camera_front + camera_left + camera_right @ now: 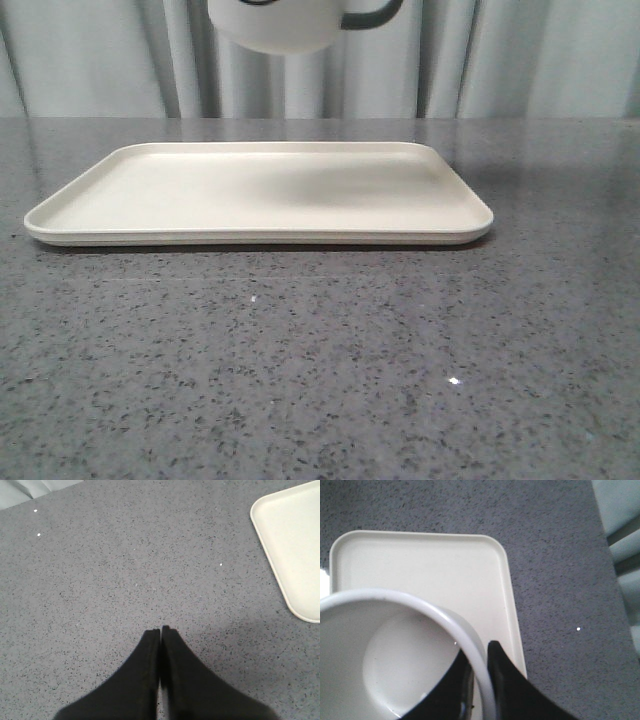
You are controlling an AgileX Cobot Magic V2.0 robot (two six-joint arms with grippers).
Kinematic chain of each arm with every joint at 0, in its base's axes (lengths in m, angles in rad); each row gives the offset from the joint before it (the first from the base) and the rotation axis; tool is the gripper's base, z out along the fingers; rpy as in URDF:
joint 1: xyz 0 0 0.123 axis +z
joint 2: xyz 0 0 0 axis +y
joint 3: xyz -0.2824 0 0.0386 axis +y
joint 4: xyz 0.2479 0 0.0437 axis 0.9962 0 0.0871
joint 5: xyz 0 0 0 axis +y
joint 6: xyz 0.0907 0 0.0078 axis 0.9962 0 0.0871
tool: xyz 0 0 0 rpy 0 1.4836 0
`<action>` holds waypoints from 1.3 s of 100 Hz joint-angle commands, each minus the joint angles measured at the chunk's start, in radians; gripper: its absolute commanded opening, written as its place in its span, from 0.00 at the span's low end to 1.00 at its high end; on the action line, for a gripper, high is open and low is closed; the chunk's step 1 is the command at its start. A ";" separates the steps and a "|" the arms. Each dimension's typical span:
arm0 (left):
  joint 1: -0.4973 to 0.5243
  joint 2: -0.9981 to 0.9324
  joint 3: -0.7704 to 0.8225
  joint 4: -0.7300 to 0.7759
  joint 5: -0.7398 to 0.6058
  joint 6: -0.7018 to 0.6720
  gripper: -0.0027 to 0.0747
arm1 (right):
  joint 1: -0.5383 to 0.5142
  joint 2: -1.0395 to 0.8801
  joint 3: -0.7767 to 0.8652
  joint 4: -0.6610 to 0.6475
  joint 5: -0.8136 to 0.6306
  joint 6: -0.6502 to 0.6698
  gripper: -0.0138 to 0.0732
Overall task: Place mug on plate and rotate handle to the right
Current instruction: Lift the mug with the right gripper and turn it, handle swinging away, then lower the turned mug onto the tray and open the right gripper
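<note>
1. Mug point(275, 25) hangs in the air directly above the plate point(150, 190), with nothing between them.
2. Our left gripper point(160, 630) idles with its fingers pressed together, empty, well apart from the plate.
3. Our right gripper point(480, 662) pinches the mug's rim.
4. Handle point(375, 15) seems to point right already; the front view crops it.

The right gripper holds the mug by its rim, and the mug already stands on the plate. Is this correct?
Not quite. The right gripper does hold the mug by its rim, but the mug hangs in the air above the plate, not standing on it. The front view shows the clear gap between them.
</note>
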 commanded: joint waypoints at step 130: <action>0.002 -0.006 -0.019 -0.037 -0.048 -0.010 0.01 | 0.001 0.064 0.157 0.157 0.071 -0.177 0.02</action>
